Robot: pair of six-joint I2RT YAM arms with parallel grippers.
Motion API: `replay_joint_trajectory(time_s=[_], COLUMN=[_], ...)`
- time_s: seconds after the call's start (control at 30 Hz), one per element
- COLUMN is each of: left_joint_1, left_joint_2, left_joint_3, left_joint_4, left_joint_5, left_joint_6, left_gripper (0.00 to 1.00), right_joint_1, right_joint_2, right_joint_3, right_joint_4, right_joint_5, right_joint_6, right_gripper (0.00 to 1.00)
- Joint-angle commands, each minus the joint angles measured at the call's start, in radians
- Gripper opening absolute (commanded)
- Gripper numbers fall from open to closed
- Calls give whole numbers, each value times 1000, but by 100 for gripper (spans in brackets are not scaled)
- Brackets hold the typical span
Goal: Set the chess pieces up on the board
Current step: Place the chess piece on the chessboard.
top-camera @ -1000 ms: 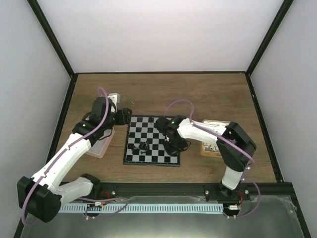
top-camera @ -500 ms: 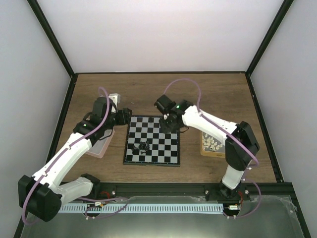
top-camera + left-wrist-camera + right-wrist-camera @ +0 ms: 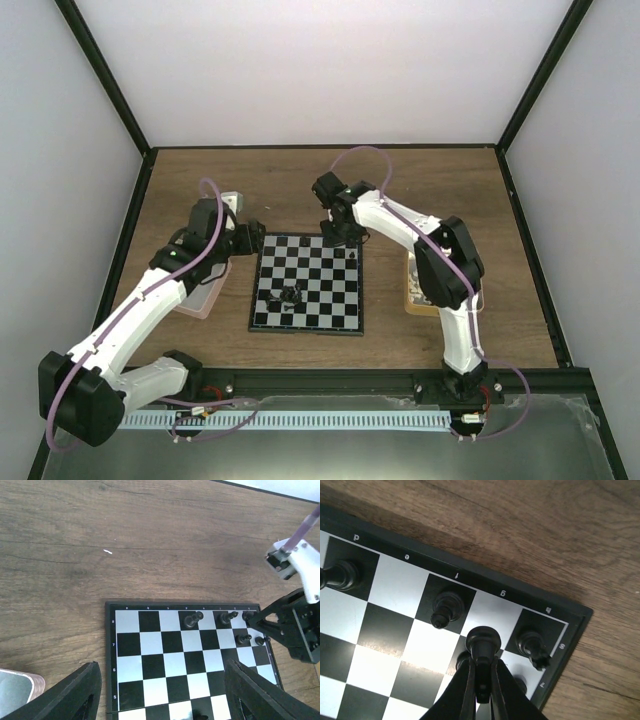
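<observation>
Right wrist view: the right gripper [image 3: 482, 682] is seen pinched tight on a black pawn-ish piece [image 3: 483, 644]. It's held upright over the board [image 3: 395, 587], right by its far right corner; whether it's touching down can't be told. A few more black pieces [image 3: 447, 607] are parked along the far edge beside it. From above, the right arm is stretched far out over the table [image 3: 430, 190] and bent inward. The left arm is folded at the elbow, with the left gripper [image 3: 162, 680] held by the board's far left corner, jaws apart, nothing between them.
</observation>
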Motion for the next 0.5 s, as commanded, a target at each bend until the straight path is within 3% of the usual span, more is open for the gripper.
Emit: replay_joint_trajectory(time_s=[0.0,0.47], left_joint_1=[6,6], left_joint_2=[1,10], left_joint_3=[-14,-22], left_joint_4=[18,25], left_joint_5=[0,14], left_joint_6=[2,-1], left_gripper=[69,69], right_joint_1=[-8,-9], right_joint_2=[36,87], right_joint_3=[60,60], right_joint_4=[-4,-18], right_joint_5=[-9,30], right_joint_6=[-31,-32], right_gripper=[1,6])
